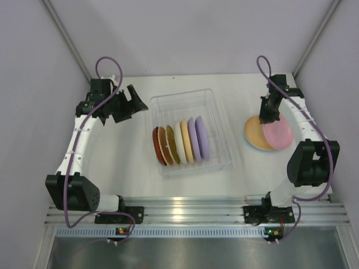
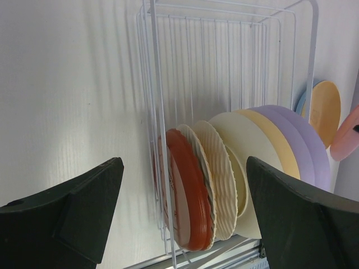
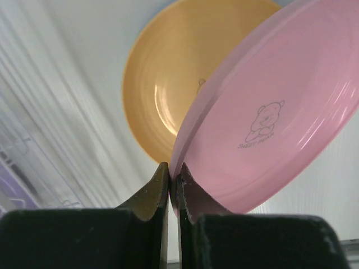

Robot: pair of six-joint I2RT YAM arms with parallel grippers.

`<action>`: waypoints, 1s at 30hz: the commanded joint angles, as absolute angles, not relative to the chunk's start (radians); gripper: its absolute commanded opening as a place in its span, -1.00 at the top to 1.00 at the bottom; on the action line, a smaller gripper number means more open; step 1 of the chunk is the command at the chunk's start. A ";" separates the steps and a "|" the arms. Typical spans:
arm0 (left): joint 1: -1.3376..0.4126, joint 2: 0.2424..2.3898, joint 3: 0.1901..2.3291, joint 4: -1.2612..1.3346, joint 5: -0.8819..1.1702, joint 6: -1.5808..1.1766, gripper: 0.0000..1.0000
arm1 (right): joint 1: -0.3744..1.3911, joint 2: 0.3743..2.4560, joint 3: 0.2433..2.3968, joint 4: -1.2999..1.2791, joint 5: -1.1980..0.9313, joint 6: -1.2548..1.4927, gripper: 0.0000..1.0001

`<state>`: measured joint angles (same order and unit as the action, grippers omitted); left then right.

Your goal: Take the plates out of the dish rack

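**Right arm setting pink plate on the unloaded pile, right edge of table**

Right gripper (image 3: 173, 171) is pinched onto the rim of the pink plate (image 3: 269, 112), fingers nearly meeting with only the plate edge between them. The plate is tilted and hangs partly over the orange plate (image 1: 255, 133), which lies flat near the right edge of the table (image 1: 129, 157). Can't tell from these views whether the pink plate's low edge touches the orange one yet.

Left gripper (image 1: 137, 101) is spread wide with nothing in it. It sits toward the far-left corner, pointed at the dish rack (image 1: 185, 106).

The rack sits mid-table. A row of plates stands on edge in its near half, with the red plate (image 1: 156, 145) at the left end and the lavender plate (image 1: 203, 137) at the right end. The far half shows bare ribbed bottom.

Step in hand, as I read it: lay the pink plate down on the orange one.
- Lower the held rim until the plate is level and roughly centred over the orange plate.
- Part the fingers only slightly, then back straight out so they don't drag the plate sideways.
- Letting go while it's tilted would likely make it slide off or clatter.

Task looks early-to-middle — most plates are in the rack. The left arm looks better placed for the red end of the row.
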<state>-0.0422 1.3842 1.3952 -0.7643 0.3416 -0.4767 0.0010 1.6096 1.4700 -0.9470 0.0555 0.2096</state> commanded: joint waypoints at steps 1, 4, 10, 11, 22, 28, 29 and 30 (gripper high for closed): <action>-0.051 1.391 1.414 -0.747 0.357 -0.479 -0.92 | 0.072 1.612 1.477 -0.916 0.135 0.173 1.00; -0.051 1.397 1.419 -0.747 0.357 -0.479 -0.92 | 0.110 1.661 1.488 -0.919 0.161 0.164 1.00; -0.051 1.390 1.417 -0.752 0.348 -0.471 -0.92 | 0.176 1.747 1.534 -0.980 0.224 0.149 0.59; -0.051 1.388 1.417 -0.752 0.347 -0.469 -0.92 | 0.192 1.750 1.540 -0.989 0.247 0.149 0.32; -0.051 1.399 1.419 -0.746 0.350 -0.472 -0.93 | 0.216 1.585 1.614 -0.907 -0.361 0.135 -0.25; -0.052 1.402 1.417 -0.744 0.348 -0.469 -0.92 | 0.250 1.543 1.517 -0.787 -0.740 0.160 -0.21; -0.052 1.402 1.417 -0.744 0.348 -0.469 -0.93 | 0.255 1.543 1.506 -0.782 -0.771 0.158 -0.20; -0.052 1.402 1.416 -0.742 0.350 -0.469 -0.93 | 0.261 1.542 1.484 -0.758 -0.799 0.160 -0.19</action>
